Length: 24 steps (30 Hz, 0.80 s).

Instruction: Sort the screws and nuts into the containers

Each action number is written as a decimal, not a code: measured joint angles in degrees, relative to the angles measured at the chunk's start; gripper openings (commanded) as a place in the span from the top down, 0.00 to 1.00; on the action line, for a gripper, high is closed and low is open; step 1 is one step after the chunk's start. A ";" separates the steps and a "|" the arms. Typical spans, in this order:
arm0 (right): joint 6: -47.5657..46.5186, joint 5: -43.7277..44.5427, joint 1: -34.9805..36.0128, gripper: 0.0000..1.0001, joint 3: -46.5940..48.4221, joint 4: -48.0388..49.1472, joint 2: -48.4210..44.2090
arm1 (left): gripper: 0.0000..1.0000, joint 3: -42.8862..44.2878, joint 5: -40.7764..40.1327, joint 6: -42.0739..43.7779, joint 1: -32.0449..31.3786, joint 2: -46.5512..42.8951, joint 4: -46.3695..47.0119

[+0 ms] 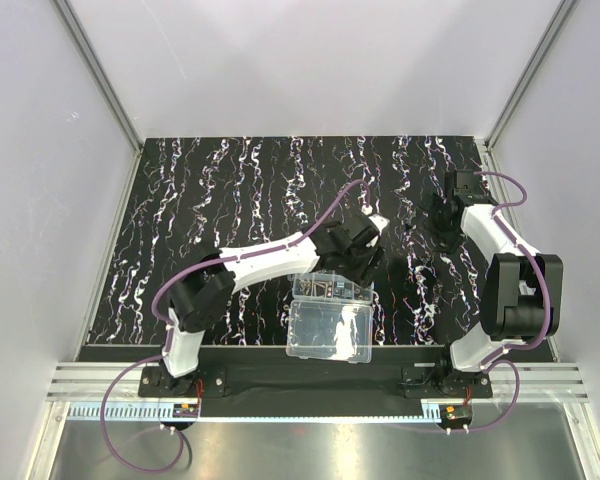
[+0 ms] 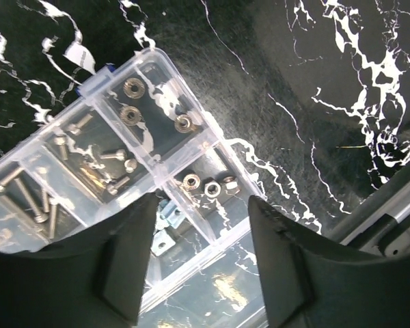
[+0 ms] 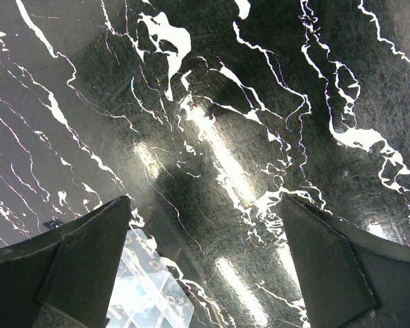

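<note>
The surface (image 1: 230,190) is a black mat streaked white and purple, shut in by plain white walls (image 1: 310,60). The organizer box (image 1: 330,315) lies open near the front edge between my arms. Its long sides run roughly left to right, with the divided half farther from me and the lid half (image 1: 328,335) nearer. My left fingers (image 2: 133,260) hang spread apart just above the containers (image 2: 157,147), holding nothing. From that wrist the box runs on a diagonal. The nuts (image 2: 131,87) sit in the cells at its upper end, and the screws (image 2: 113,171) lie in the next ones, several slanting along that diagonal. My fingers cover the nearest cells. My right fingers (image 3: 89,260) are apart too, over bare mat well to the right, with only a corner of the clear plastic showing at the bottom of that view. From above, any loose bits would probably be lost among the streaks.
</note>
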 measured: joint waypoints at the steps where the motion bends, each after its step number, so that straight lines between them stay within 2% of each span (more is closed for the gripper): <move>1: -0.02 0.02 0.00 0.00 0.00 -0.02 0.00 | 0.35 0.00 -0.37 0.09 0.24 -0.33 -0.04; 4: -0.17 0.37 0.00 0.00 0.00 -0.02 0.00 | 0.33 -0.35 -1.57 0.02 1.07 -2.73 -0.31; 8: -0.28 0.55 0.00 0.00 0.00 0.00 0.00 | 0.30 -6.23 -4.76 -2.01 5.99 -12.35 -0.07; 13: -0.44 0.61 0.00 0.00 0.00 0.15 0.00 | 0.28 -20.28 -11.72 -7.93 19.45 -28.74 1.84; 15: -0.50 0.61 0.00 0.00 -0.02 0.24 0.00 | 0.28 -26.73 -14.34 -10.27 25.53 -34.14 1.53; 17: -0.57 0.61 0.00 0.00 -0.02 0.24 0.00 | 0.28 -31.89 -16.57 -11.93 28.81 -37.00 1.16; 22: -0.55 0.55 0.00 0.00 -0.02 0.20 0.00 | 0.31 -40.09 -18.99 -15.19 29.46 -36.85 -0.55; 24: -0.48 0.55 0.00 0.00 -0.02 0.20 0.00 | 0.35 -42.32 -19.32 -16.46 29.27 -36.63 -0.15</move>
